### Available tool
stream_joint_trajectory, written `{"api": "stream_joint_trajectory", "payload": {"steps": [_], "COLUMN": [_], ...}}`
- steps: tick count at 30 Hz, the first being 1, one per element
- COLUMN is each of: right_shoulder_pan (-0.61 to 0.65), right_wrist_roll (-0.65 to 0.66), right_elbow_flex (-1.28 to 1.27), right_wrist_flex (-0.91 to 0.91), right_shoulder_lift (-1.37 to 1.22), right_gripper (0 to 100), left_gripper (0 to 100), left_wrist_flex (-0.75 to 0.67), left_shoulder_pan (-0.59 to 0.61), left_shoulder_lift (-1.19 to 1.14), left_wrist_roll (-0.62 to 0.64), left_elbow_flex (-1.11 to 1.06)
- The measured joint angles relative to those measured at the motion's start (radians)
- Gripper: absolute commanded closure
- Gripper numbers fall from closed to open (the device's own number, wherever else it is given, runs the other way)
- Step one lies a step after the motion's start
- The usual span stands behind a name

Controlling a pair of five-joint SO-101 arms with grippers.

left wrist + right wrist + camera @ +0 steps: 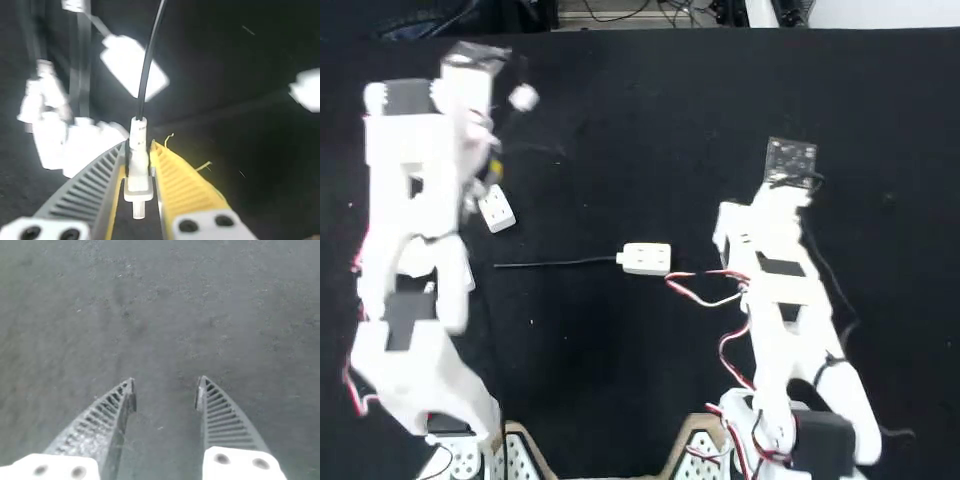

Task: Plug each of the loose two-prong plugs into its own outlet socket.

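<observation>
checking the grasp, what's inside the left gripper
A white plug with a black cord sits clamped in the left gripper. The fingers cover the plug's sides, and its prongs show edge-on below its body.

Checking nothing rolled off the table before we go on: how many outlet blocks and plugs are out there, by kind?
outlet blocks: at least 3
plug, gripped in the left hand: 1
small white piece, kind unclear: 1
Total: at least 5
</observation>
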State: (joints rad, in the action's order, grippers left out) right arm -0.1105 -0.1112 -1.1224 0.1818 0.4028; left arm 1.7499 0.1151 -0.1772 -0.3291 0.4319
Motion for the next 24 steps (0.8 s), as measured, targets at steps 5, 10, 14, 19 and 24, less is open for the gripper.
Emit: {"api": "stream_joint_trajectory", "payload": {"steps": [5, 10, 14, 19, 24], "right_shoulder_pan": [-0.057, -0.057, -0.057, -0.057, -0.052], "right_wrist_roll": [-0.078, -0.078, -0.078, -0.078, -0.078], "right_elbow_flex": [0.0, 0.0, 0.0, 0.0, 0.0], "right_wrist_flex": [0.0, 0.0, 0.0, 0.0, 0.0], "right_shoulder_lift": [0.044, 0.044, 0.044, 0.044, 0.044], "right_gripper": [81.0, 81.0, 81.0, 80.9, 80.9], "left_gripper": [97, 97, 97, 84, 77], "left_wrist_flex": [-0.08, -0.241, -0.37, -0.44, -0.443], "left_shoulder_pan": [-0.18, -0.324, -0.446, -0.512, -0.491], "left_shoulder_lift": [0.21, 0.311, 0.338, 0.339, 0.341], "left_wrist_roll": [0.002, 0.006, 0.005, 0.031, 0.068], "left_elbow_flex": [-0.307, -0.598, -0.802, -0.896, -0.908]}}
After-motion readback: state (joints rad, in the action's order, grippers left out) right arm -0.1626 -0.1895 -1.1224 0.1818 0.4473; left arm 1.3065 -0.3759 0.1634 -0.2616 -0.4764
